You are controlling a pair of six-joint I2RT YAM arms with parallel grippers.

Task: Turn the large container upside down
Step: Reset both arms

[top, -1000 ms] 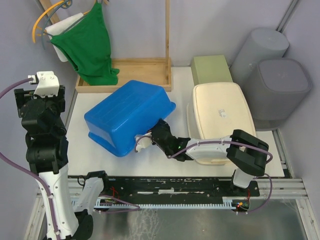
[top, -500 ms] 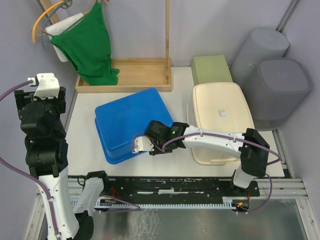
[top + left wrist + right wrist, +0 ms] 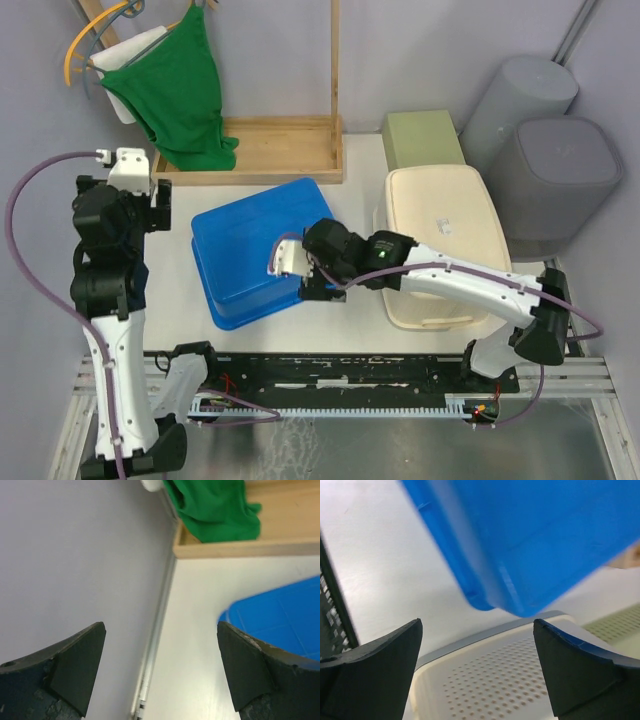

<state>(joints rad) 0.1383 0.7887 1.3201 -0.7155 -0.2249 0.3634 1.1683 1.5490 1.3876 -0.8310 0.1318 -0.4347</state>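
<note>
**Item one.** We record a blue container (image 3: 250, 262), the large one. It lies mouth down on the white tabletop (image 3: 362, 190), with its flat base upward. It sits left of centre, just in front of the wooden tray (image 3: 270, 150) and beside the cream tub (image 3: 445, 225).

**Item two.** We find the right claw (image 3: 296, 273) over the container's near right edge. Its jaws are spread wide with nothing between them. Its wrist view shows the blue wall ahead, apart from both fingers. Whether any part of this claw touches the container we cannot tell.

**Item three.** We note the left claw (image 3: 160, 675) raised at the tabletop's left side. Its jaws are wide apart and empty. It points at bare surface, with a corner of the container showing at the right.

**Further stock.**
- a green cloth (image 3: 175, 85) hanging above the tray's left end
- a pale green box (image 3: 422, 138) behind the tub
- two grey bins (image 3: 552, 170) at the far right
</note>
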